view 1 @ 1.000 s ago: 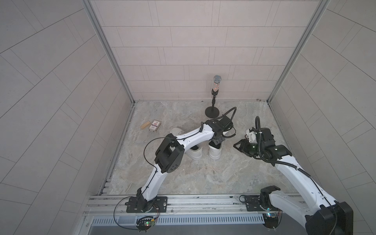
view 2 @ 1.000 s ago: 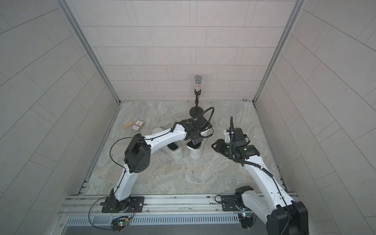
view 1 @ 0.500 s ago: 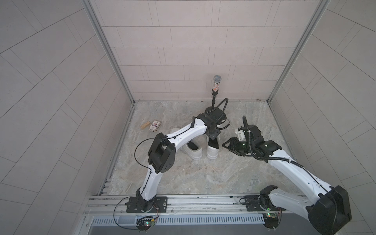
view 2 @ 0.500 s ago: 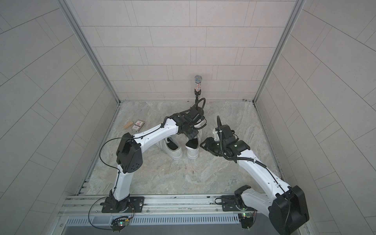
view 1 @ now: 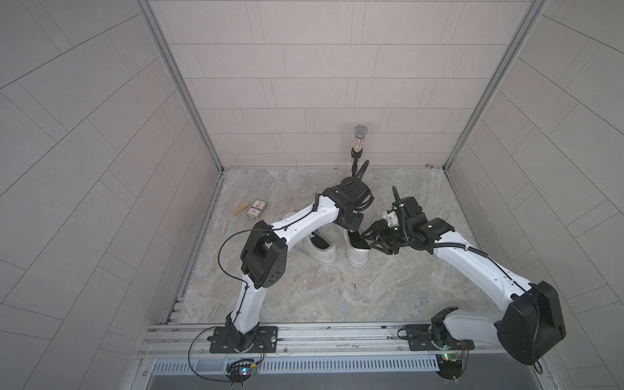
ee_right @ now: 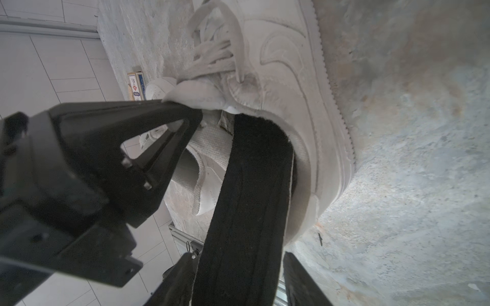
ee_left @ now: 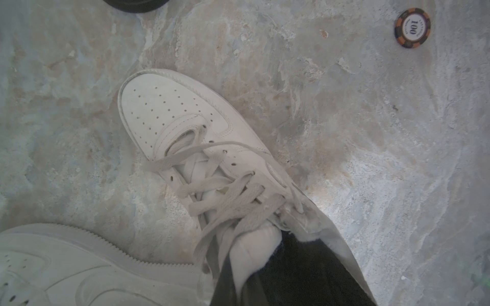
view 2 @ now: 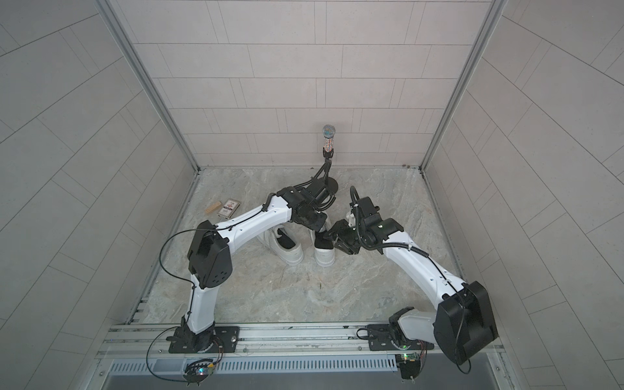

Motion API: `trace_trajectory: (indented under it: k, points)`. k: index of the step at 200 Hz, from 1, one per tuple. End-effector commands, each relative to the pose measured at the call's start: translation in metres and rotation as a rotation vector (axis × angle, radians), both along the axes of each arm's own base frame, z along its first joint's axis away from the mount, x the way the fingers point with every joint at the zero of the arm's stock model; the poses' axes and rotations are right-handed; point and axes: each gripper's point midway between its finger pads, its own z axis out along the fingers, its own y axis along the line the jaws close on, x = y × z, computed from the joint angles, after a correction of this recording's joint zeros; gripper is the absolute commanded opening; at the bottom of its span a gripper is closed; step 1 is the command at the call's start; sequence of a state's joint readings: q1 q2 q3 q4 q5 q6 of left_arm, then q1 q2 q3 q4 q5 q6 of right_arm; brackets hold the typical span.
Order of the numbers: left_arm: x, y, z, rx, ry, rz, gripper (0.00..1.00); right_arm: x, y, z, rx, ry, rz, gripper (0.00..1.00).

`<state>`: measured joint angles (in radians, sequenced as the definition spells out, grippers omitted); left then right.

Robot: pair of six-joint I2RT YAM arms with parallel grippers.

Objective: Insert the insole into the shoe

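Two bits of clutter sit far left on the marble floor [view 1: 304,297], a wooden block [view 1: 240,208] and a card box [view 1: 257,207]; they are well apart from my work, so I leave them be. Next along is the spare sneaker [view 1: 322,255], lying just beside the shoe [view 1: 357,258] I am filling.

My left arm reaches across over both. As far as I can judge, the left gripper [ee_right: 189,116] is clamped tight on the tongue [ee_right: 196,95] and draws it up toward the laces. I hold it that way to widen the mouth of the shoe, so nothing snags as the liner goes in.

The black insole [ee_right: 252,198] is only partly home. Its front end has gone under the tongue into the throat, and the rest arches out over the heel collar toward my right side.

The right gripper [view 1: 370,240] comes in low from the right side of the shoe, so the insole can slide along the sole rather than fold. Its jaws stand partly apart with the strip running between them, and I cannot tell whether they pinch its edges or merely flank it. I judge the next move to be a push forward, then pressing the heel end down
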<state>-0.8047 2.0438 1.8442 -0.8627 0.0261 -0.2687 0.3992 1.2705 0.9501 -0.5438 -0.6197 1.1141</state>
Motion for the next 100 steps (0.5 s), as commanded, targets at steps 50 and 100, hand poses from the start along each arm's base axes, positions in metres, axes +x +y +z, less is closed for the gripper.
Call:
trace_trajectory:
  k: [50, 100]
  points:
    - [0.001, -0.01, 0.045, -0.139, -0.087, 0.033, 0.0, 0.0, 0.006, -0.017, -0.017, 0.096, -0.02, 0.22]
    - [-0.007, -0.011, 0.044, -0.129, -0.07, -0.032, 0.0, -0.012, -0.022, -0.017, -0.289, 0.085, 0.208, 0.0]
